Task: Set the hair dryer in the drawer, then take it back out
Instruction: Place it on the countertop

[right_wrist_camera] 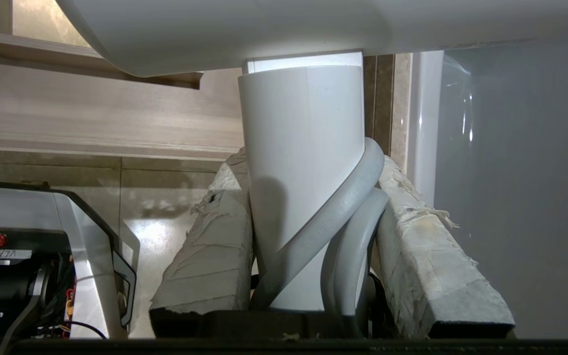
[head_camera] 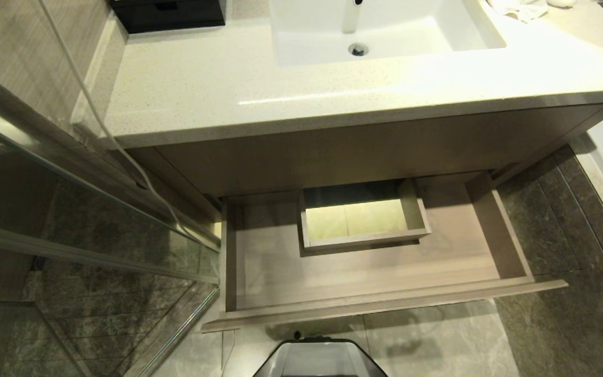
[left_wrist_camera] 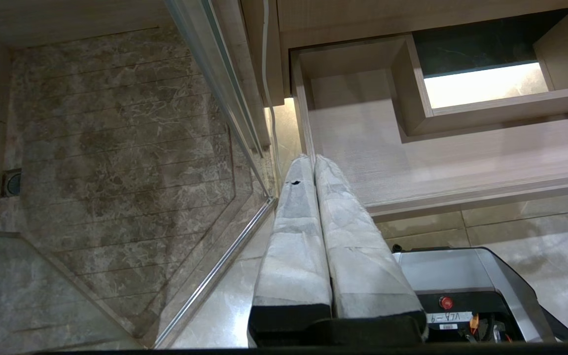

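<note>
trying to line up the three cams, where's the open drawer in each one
Head view: the drawer lies pulled open at lower centre, below the counter.
Left wrist view: drawer at upper right, beyond the shut left gripper.
Right wrist view: only its front shows, at left.
Shared landmark: the boxed square cutout.

From my head camera neither arm shows. On the right wrist feed the small white hair dryer (right_wrist_camera: 303, 148) runs off the top edge, its barrel ends unseen. The wide light wood-grain drawer (head_camera: 385, 301) hides its far part under the vanity.

Beige speckled vanity counter (head_camera: 186, 89) with white sink (head_camera: 385, 31), glass shower partition (head_camera: 71, 230), marble floor (head_camera: 553, 230)
</note>
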Robot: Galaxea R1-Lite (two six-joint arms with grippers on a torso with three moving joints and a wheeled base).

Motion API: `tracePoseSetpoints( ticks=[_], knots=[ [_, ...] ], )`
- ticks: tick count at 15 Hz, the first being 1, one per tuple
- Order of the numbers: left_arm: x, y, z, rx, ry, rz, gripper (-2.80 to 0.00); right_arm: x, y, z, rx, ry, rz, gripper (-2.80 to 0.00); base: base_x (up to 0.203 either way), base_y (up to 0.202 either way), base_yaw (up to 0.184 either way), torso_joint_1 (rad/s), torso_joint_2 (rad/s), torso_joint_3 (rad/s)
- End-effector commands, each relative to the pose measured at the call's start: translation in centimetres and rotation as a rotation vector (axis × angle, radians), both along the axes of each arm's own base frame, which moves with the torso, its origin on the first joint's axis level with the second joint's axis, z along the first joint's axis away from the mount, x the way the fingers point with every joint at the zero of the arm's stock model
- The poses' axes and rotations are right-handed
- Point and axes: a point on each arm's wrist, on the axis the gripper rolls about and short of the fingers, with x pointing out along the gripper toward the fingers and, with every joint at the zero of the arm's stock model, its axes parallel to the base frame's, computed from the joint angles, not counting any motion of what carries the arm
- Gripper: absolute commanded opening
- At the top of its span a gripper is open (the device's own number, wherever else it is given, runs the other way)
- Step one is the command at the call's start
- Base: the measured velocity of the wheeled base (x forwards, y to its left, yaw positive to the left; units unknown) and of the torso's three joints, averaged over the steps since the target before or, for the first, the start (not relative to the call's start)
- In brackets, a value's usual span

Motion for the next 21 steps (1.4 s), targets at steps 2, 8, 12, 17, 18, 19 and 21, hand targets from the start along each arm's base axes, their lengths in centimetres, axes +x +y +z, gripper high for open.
tracePoseSetpoints(
  ticks=[2, 8, 12, 17, 18, 19, 21],
  knots=[
    [0.01, 0.0, -0.04, 0.0, 0.002, 0.0, -2.8, 0.06, -0.02, 0.08, -0.003, -0.002, -0.002, -2.8, 0.0, 0.0, 0.0, 0.0, 0.0, 0.0],
    [0.01, 0.0, -0.04, 0.0, 0.002, -0.001, -2.8, 0.01, 0.0, -0.06, 0.0, 0.009, 0.004, -2.8, 0.0, 0.0, 0.0, 0.0, 0.0, 0.0],
    [0.01, 0.0, -0.04, 0.0, 0.002, 0.0, -2.8, 0.02, -0.01, -0.12, 0.001, 0.013, 0.004, -2.8, 0.003, 0.038, -0.067, 0.004, 0.0, 0.001],
    [0.01, 0.0, -0.04, 0.0, 0.002, 0.0, -2.8, -0.02, 0.0, -0.11, -0.004, 0.011, 0.002, -2.8, 0.0, 0.027, -0.047, 0.002, 0.0, 0.002],
    [0.0, 0.0, -0.02, 0.0, 0.001, -0.001, -2.8, 0.0, -0.01, -0.13, -0.004, 0.011, 0.002, -2.8, 0.0, 0.0, 0.0, 0.0, 0.0, 0.0],
    [0.0, 0.0, 0.0, 0.0, 0.0, 0.0, -2.8, -0.04, 0.0, -0.15, -0.004, 0.011, 0.002, -2.8, 0.0, 0.0, 0.0, 0.0, 0.0, 0.0],
    [0.01, 0.0, -0.04, 0.0, 0.002, 0.0, -2.8, -0.04, 0.0, -0.15, -0.004, 0.011, 0.002, -2.8, 0.0, 0.0, 0.0, 0.0, 0.0, 0.0]
  ],
)
